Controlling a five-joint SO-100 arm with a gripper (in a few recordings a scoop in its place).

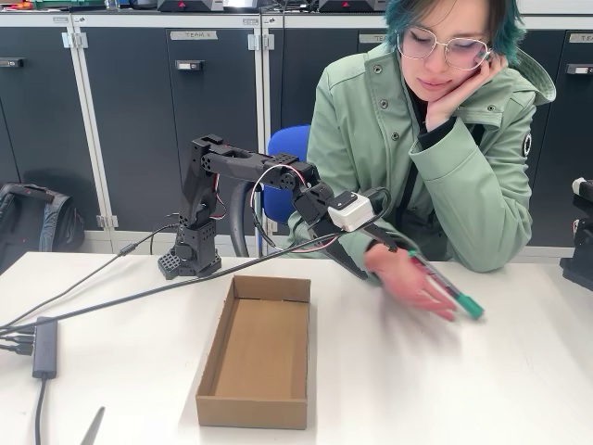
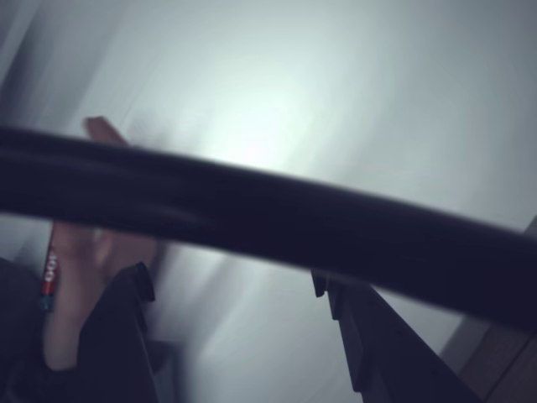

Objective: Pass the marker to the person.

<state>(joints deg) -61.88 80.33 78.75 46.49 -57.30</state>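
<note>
While holding the pincer spread wide with nothing between its fingers, reaches out over the table toward the person. Finds the marker just beyond the fingertips, lying along the side of the person's hand, green cap pointing away from the pincer. Shows the same in the wrist view: pincer parted, hand off to its left, red-labelled marker on that hand and clear of both fingers.

Looks like the tail of the handover, with the marker resting on the person's side. Calls next, most likely, for a straight retreat from the hand, without closing or dipping, so as not to nudge the fingers or knock the marker off. Blurs around the hand, so cannot say whether it grips the marker or merely supports it.

Has a thick black cable crossing right in front of the wrist camera, above the pincer's fingers, hiding much of what lies ahead. Runs that cable, in the fixed view, back from the pincer across the table. Leaves an open cardboard box to the left of and below the pincer in the fixed view, apart from it, worth clearing on any way back.
</note>
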